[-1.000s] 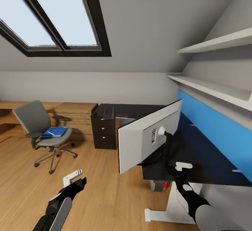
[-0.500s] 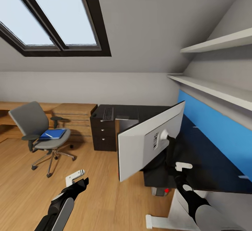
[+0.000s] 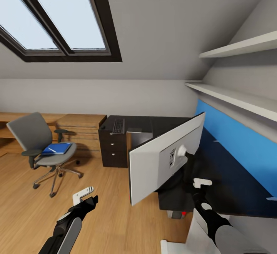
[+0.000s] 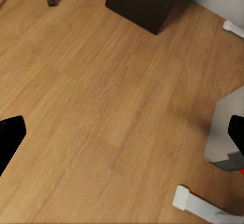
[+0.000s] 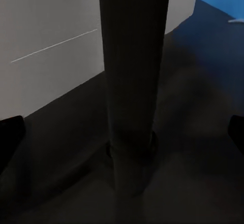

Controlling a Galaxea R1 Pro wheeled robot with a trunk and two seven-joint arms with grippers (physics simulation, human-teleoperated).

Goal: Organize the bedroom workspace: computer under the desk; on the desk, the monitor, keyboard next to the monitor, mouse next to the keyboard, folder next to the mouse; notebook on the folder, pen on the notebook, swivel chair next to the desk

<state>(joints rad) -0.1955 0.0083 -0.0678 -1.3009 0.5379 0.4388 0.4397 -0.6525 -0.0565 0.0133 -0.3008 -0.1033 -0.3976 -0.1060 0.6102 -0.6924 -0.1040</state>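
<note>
Monitor (image 3: 161,160) jutting past desk (image 3: 227,177) edge, right claw (image 3: 195,186) wide open.

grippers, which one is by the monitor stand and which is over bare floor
The right gripper is at the monitor stand, above the desk. The left gripper hangs over the wooden floor.

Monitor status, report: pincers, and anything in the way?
Right pincer open by monitor stand. Left pincer open, empty. Monitor on desk, screen facing away. No obstruction seen.
</note>
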